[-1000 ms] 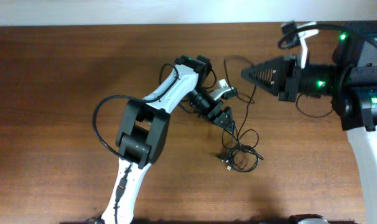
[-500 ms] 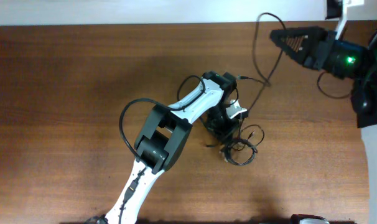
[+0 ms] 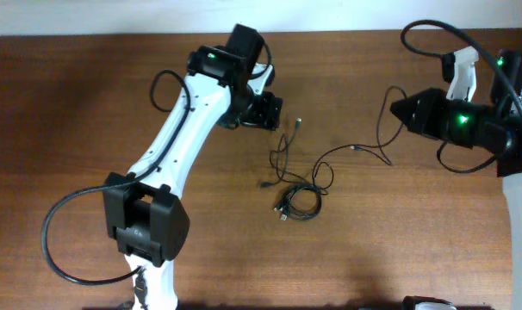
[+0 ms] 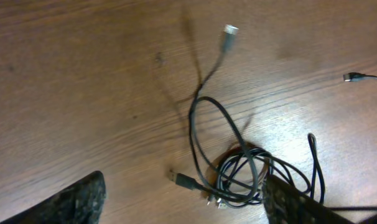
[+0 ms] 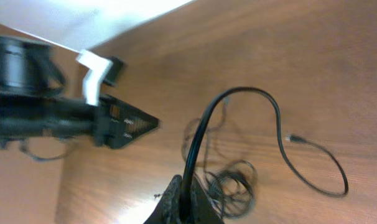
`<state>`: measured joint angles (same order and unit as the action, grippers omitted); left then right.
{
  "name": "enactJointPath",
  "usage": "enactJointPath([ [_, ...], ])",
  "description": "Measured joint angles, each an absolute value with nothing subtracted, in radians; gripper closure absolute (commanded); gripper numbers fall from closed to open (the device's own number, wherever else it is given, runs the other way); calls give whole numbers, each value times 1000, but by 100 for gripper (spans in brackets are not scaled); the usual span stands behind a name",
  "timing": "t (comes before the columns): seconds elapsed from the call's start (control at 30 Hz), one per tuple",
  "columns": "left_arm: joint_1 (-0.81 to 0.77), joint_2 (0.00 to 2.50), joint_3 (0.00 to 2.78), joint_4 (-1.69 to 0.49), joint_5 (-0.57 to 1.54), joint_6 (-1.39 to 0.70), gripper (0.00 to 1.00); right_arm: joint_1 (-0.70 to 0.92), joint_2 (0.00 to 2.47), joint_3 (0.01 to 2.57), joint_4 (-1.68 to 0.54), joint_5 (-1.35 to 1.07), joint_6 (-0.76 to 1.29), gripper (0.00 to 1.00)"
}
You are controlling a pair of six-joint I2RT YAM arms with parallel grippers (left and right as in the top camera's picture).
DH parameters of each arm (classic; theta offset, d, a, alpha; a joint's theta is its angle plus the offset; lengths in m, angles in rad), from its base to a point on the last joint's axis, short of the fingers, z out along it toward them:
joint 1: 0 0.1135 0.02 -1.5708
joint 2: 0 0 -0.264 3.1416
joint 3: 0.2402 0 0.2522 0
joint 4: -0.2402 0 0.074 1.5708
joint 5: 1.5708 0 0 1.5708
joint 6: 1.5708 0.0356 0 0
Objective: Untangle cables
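Overhead: fixed, high, straight down on brown wooden table point(image 3: 71, 129). Left wrist: close, pointing down at loose coil of thin black cables point(image 4: 223, 180). Right wrist: high, oblique, facing across that coil toward black-and-white left arm point(image 5: 64, 115). Coil shared by all three.

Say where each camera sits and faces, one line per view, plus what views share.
Overhead: above the table, looking straight down; left hand and right hand show.
Left wrist: looks down between its open fingers at the cables.
Right wrist: looks across the table past its fingers, shut on a cable, toward the left hand.
Shared: all see the coiled cables.
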<state>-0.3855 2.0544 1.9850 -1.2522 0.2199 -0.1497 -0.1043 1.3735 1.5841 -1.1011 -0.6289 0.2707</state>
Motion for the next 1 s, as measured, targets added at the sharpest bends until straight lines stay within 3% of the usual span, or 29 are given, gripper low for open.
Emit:
enactJointPath([
  [0.03,-381,2053,1985,-1257,216,-154,48,-104,1374,1584,-1111,-613,265,96],
  [0.07,-376,2057,1984,-1268,206,-156,50,-104,1374,1584,-1121,-597,259,96],
  [0.13,-374,2070,1982,-1299,207,-158,34,-104,1374,1584,-1142,-571,254,96],
  [0.17,-378,2077,1982,-1333,219,-164,21,-104,1374,1584,-1165,-546,255,96],
  [0.4,-454,2121,1917,-1339,323,-169,29,-104,1374,1563,-1310,-391,228,96],
  [0.57,-468,2121,1828,-1340,344,-187,27,-104,1374,1465,-1322,-72,264,96],
  [0.7,-466,2121,1823,-1342,339,-199,19,-109,1413,1421,-1307,231,399,96],
  [0.93,-373,2121,1823,-1438,258,-203,18,-189,1577,1421,-1235,322,466,96],
  [0.97,-350,2121,1823,-1443,268,-193,18,-208,1621,1421,-1228,323,468,95],
  [1.0,-337,2121,1823,-1450,295,-163,18,-224,1657,1421,-1224,325,468,82],
])
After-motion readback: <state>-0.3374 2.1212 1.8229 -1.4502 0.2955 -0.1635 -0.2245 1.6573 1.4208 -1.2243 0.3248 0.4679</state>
